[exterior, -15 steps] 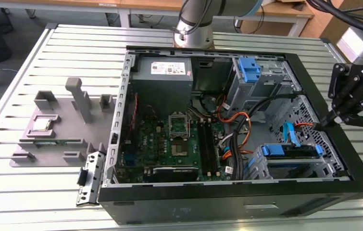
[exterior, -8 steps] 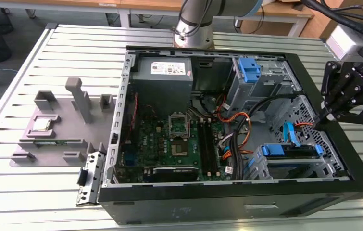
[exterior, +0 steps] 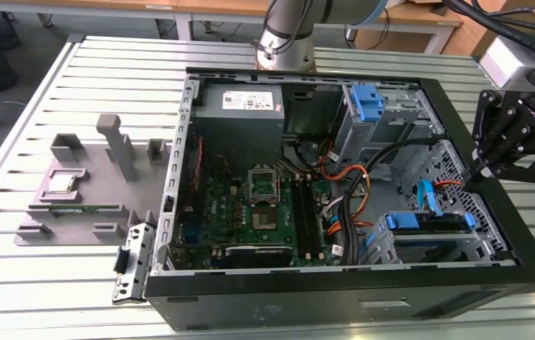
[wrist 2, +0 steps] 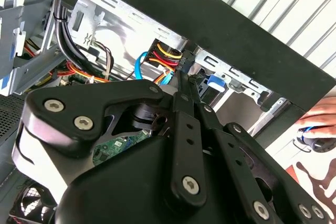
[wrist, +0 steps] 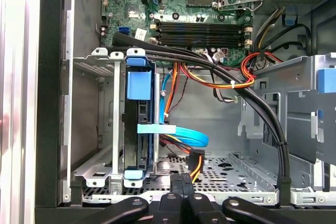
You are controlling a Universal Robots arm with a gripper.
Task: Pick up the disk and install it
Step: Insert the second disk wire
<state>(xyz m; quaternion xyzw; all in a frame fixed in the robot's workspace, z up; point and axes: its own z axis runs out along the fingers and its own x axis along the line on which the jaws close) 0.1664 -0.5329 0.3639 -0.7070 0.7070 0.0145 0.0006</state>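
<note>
Slatted table [exterior: 31,297], open case [exterior: 343,290]: disk [wrist: 135,124] seated in cage [wrist: 113,129], gripper [wrist: 181,181] closed nearby

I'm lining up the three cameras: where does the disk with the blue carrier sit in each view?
Exterior view: the disk sits in the drive cage at the case's near corner, toward the exterior view's right.
First wrist view: it shows edge-on in that cage, beside the case's black wall.
Second wrist view: a blue piece in the cage is probably its carrier.
Shared landmark: the light-blue flat cable.
</note>
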